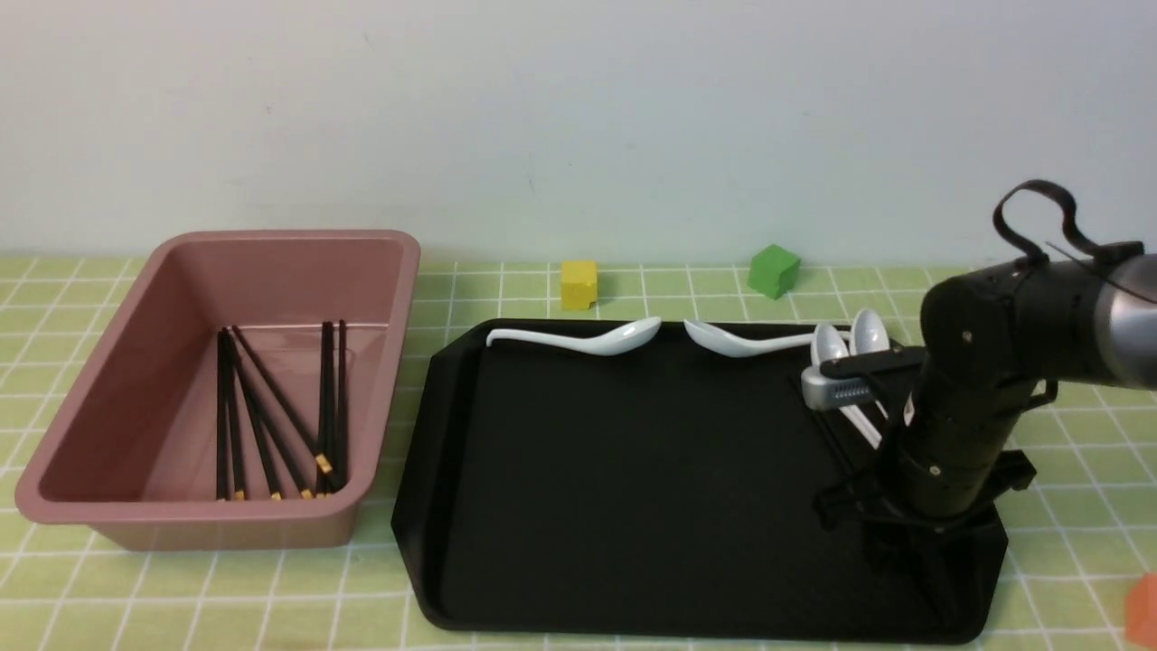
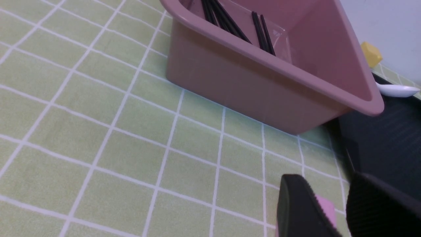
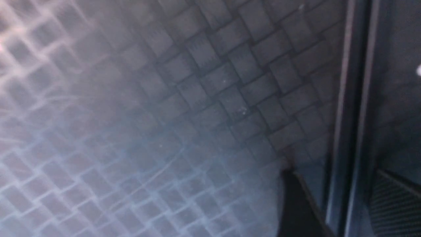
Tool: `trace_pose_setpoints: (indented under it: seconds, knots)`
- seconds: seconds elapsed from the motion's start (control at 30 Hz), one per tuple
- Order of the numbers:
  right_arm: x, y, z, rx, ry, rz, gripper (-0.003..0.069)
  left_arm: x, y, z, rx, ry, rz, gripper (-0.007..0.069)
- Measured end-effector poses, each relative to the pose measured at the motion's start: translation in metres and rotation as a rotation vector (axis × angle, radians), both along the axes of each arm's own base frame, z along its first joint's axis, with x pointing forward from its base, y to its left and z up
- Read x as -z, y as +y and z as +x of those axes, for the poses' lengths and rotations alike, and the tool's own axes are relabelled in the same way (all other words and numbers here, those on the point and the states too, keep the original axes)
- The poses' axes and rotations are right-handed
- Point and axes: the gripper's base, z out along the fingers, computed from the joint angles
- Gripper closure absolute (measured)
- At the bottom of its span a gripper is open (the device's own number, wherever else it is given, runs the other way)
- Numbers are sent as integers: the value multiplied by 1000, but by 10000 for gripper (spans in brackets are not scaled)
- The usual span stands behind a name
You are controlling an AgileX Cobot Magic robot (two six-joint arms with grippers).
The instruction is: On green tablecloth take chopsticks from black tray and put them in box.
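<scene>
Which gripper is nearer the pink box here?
Left. The left gripper hovers over the green tablecloth close by the pink box; the right gripper is at the black tray's right end.

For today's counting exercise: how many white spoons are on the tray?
4. One spoon lies at the tray's far rim, left; a second mid-rim; two more side by side at the far right corner. The right arm may hide others.
</scene>
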Motion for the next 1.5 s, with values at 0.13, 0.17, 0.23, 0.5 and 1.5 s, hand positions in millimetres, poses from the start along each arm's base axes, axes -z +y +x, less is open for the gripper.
trace_pose_setpoints:
  seconds: [0.13, 0.17, 0.23, 0.5, 1.5]
  knots:
    - [0, 0, 1, 0, 4, -1, 428, 0, 0, 0, 0, 0, 0, 386]
    - [0, 0, 1, -1, 9, -3, 480, 0, 0, 0, 0, 0, 0, 386]
    - [0, 0, 0, -4, 15, -7, 547, 0, 0, 0, 0, 0, 0, 386]
    - [-33, 4, -11, -6, 43, 70, 549, 0, 0, 0, 0, 0, 0, 386]
    - [-82, 309, 40, -443, -576, 797, 449, 0, 0, 0, 0, 0, 0, 386]
